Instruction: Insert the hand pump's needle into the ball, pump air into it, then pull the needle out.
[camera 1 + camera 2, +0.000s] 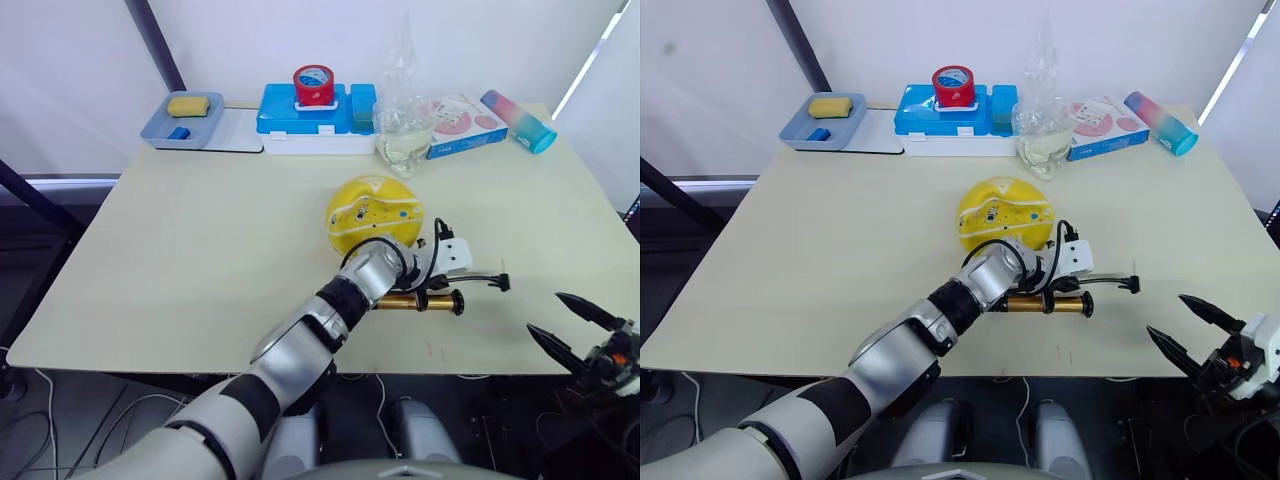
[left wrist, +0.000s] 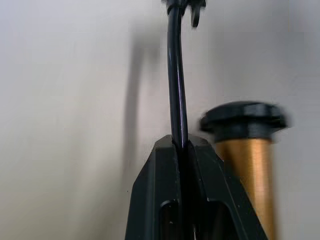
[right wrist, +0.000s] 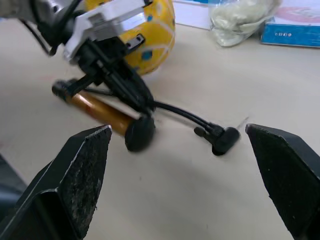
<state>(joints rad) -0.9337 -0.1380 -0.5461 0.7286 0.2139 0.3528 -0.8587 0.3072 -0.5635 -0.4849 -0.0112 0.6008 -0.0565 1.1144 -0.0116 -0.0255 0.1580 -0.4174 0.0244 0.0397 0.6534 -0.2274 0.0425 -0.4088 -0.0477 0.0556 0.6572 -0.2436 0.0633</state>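
Mid-table | left fingers (image 3: pixel 142 102) pinch hand pump (image 1: pixel 415 300) hose | right fingers (image 1: pixel 572 322) spread wide, empty, over table's right side

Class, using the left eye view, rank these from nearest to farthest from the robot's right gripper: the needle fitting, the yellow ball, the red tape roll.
1. The needle fitting, held up by its hose just ahead of the right gripper.
2. The ball, mid-table, farther left.
3. The red tape roll, atop the blue box at the far edge.

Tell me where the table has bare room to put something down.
Bare: the wide beige tabletop between the blue-grey tray and the yellow ball, and the right side below the pastel tumbler. Crowded: the back edge, and around the gold-bronze hand pump.
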